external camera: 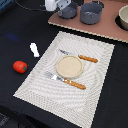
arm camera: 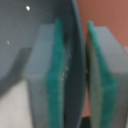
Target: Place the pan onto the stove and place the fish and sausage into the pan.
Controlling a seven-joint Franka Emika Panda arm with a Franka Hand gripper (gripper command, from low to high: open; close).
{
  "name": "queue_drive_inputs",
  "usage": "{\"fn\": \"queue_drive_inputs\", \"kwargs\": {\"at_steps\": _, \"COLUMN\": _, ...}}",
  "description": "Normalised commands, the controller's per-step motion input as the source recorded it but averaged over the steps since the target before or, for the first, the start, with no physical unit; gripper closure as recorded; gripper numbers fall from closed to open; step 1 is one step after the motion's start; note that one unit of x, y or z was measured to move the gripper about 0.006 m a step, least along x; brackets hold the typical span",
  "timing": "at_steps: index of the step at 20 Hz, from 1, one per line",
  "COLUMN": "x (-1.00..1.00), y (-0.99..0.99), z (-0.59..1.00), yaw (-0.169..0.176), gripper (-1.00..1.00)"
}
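Note:
The pan point(external camera: 69, 10) sits on the stove point(external camera: 107, 27) at its end on the exterior view's left. My gripper point(external camera: 58, 6) is at the pan's edge. In the wrist view its teal pads point(arm camera: 59, 75) straddle the pan's thin dark wall point(arm camera: 75, 75). One pad lies against the wall, and a narrow strip of stove point(arm camera: 102, 12) shows between the wall and the other pad. The white fish point(external camera: 34, 49) and the red sausage point(external camera: 20, 66) lie on the dark table, on the exterior view's left of the placemat.
A deeper grey pot point(external camera: 91, 13) stands on the stove beside the pan, with another vessel point(external camera: 123, 19) at the far right. The striped placemat point(external camera: 95, 82) holds a beige plate point(external camera: 68, 66), a fork point(external camera: 62, 79) and a knife point(external camera: 80, 56).

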Motion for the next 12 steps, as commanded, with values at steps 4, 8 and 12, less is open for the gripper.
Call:
{"fn": "queue_drive_inputs", "kwargs": {"at_steps": 4, "x": 0.20, "y": 0.01, "z": 0.61, "yaw": -0.003, "gripper": -1.00}}
{"fn": "queue_drive_inputs", "kwargs": {"at_steps": 8, "x": 0.02, "y": -0.51, "z": 0.93, "yaw": -0.015, "gripper": -1.00}}
{"fn": "queue_drive_inputs", "kwargs": {"at_steps": 12, "x": 0.00, "y": -0.79, "z": 0.80, "yaw": -0.005, "gripper": -1.00}}
